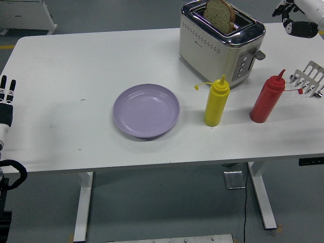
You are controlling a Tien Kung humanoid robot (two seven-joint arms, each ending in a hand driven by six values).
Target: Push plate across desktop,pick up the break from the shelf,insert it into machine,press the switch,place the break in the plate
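Bread [218,14] sits sticking up in the toaster [221,41] at 1 o'clock, so insert looks done; the press and the move to the plate [146,110] at table centre are left. Right hand [296,17] at 2 o'clock, grip state unclear. Left hand [7,98] rests at 9 o'clock, fingers straight, holding nothing. 2 bottles stand at 3 o'clock; plate has open room all around.

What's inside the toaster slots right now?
A slice of bread stands in the toaster, its top half sticking out of a slot. Its lower part is hidden inside; the slot bottoms can't be seen.
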